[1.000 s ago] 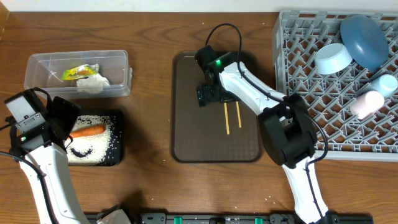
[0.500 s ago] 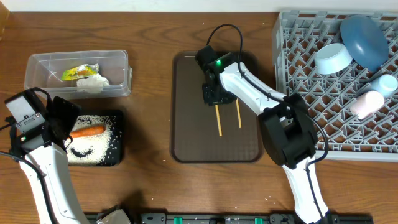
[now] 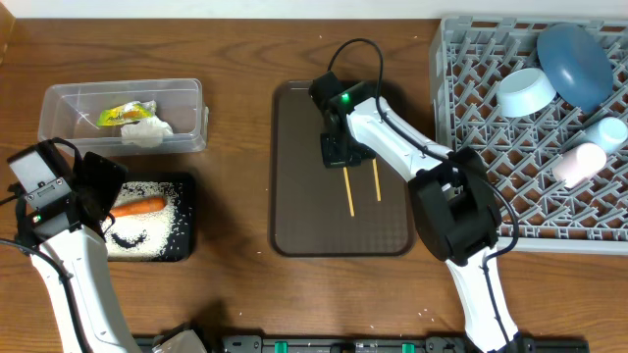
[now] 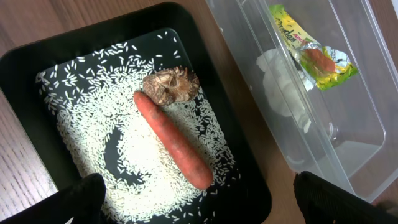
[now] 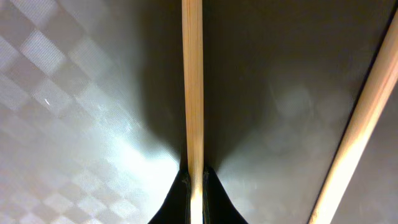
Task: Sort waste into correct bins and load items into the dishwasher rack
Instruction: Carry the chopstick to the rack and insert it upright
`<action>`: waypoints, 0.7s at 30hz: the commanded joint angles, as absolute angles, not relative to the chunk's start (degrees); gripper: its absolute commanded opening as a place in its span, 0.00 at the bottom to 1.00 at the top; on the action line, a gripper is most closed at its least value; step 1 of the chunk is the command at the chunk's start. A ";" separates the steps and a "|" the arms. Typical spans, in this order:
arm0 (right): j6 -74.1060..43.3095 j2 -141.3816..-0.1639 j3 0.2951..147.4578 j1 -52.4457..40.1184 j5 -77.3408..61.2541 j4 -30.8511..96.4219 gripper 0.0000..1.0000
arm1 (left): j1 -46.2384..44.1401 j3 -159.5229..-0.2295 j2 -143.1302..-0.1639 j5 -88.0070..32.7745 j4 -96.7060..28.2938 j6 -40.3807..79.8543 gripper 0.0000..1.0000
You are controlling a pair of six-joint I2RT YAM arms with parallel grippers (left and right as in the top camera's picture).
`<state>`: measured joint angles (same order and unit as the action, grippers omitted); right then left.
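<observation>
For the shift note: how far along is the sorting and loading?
Done: carrot, rice and brown lump in the black tray; wrapper and paper in the clear tub; two bowls, blue cup, whitish cup in the rack. In hand: right gripper shut on one chopstick on the brown tray. Remaining: both chopsticks into the rack.

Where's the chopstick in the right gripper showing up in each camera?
Overhead: gripped chopstick lies on the brown tray, the left of the pair.
Left wrist: not in view.
Right wrist: runs straight up the middle, pinched at the bottom by the right gripper.
Shared landmark: the other chopstick, to its right in both.
</observation>
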<state>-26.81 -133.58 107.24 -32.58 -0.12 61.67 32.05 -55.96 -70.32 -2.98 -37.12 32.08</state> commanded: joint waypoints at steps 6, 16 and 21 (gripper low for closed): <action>-25.06 -133.71 117.62 -28.10 -3.20 71.42 0.01 | 32.23 -56.49 -69.76 -2.33 -37.30 31.31 0.98; -11.29 -122.80 123.31 -16.64 -7.88 77.21 0.01 | 32.23 -56.49 -69.76 -2.33 -37.30 31.31 0.98; -7.49 -119.00 123.31 -7.31 -7.99 79.09 0.01 | 32.23 -56.49 -69.76 -2.33 -37.30 31.31 0.98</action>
<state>-11.94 -121.23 122.28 -11.84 -7.73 78.54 32.05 -55.96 -70.32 -2.98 -37.12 32.05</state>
